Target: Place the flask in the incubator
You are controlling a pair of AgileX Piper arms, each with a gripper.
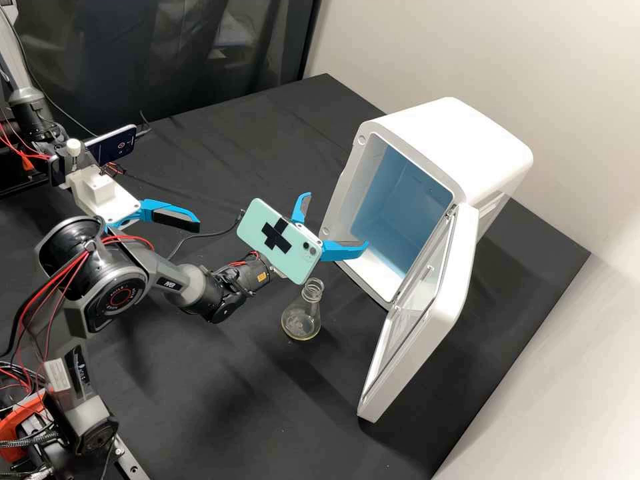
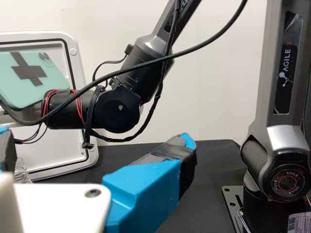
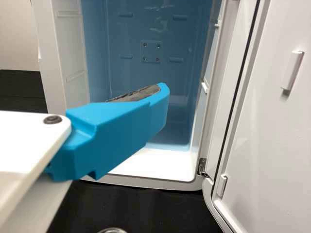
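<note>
In the high view we see the flask standing upright on the black table, just in front of the white incubator, whose door hangs wide open. The right gripper hovers above the flask at the incubator's mouth, its blue fingers spread wide and holding nothing. A mint green phone sits on that wrist. The left gripper hangs well apart, back over the table.

In the left wrist view we find a gap between its own fingers; beyond them is the right arm.

In the right wrist view one blue finger points into the incubator's blue inside.
</note>
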